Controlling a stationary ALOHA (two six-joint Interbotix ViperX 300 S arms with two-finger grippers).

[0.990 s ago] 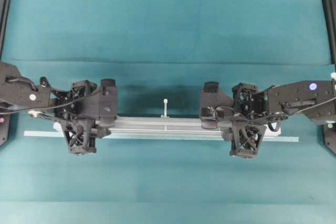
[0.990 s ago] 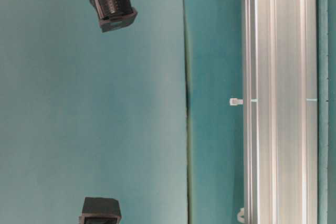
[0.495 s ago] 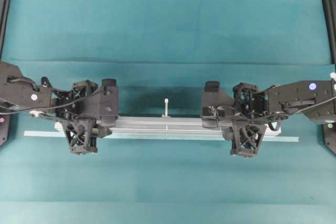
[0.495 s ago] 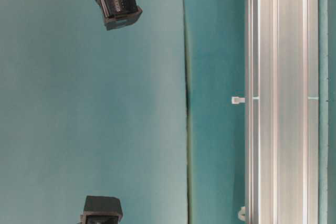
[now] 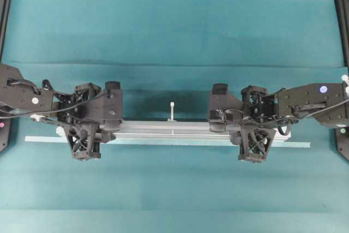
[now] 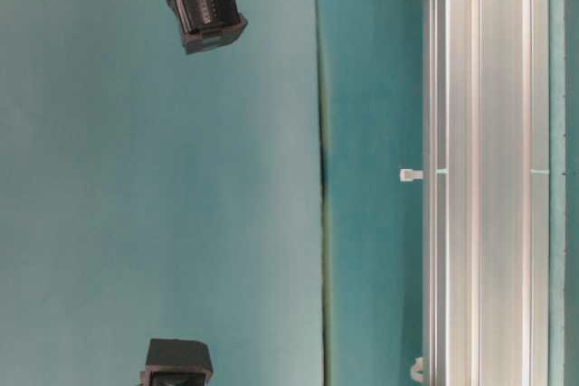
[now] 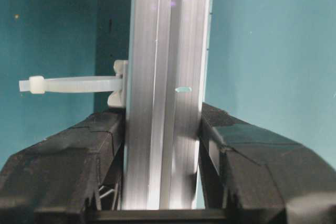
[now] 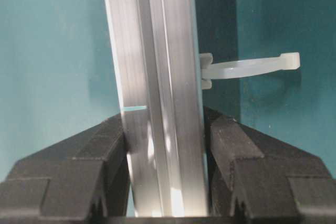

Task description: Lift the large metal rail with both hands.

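The large metal rail (image 5: 169,129) is a grooved silver bar lying left to right across the teal table, and it casts a shadow behind it. My left gripper (image 5: 90,130) is shut on the rail near its left end. My right gripper (image 5: 251,130) is shut on it near its right end. In the left wrist view the rail (image 7: 165,51) runs between both black fingers of the left gripper (image 7: 163,129), touching each. The right wrist view shows the same grip: the right gripper (image 8: 164,129) clamps the rail (image 8: 152,40). A white peg (image 5: 172,110) sticks out from the rail's far side.
A thin flat pale strip (image 5: 302,144) lies along the rail's near side and is longer than it at both ends. Black frame posts (image 5: 342,15) stand at the table's left and right edges. A seam in the teal cloth (image 5: 174,64) crosses the table behind the arms.
Both grippers stay shut on the rail. In the overhead view they have edged slightly toward the far side. In the table-level view the rail has drifted a little to the right.
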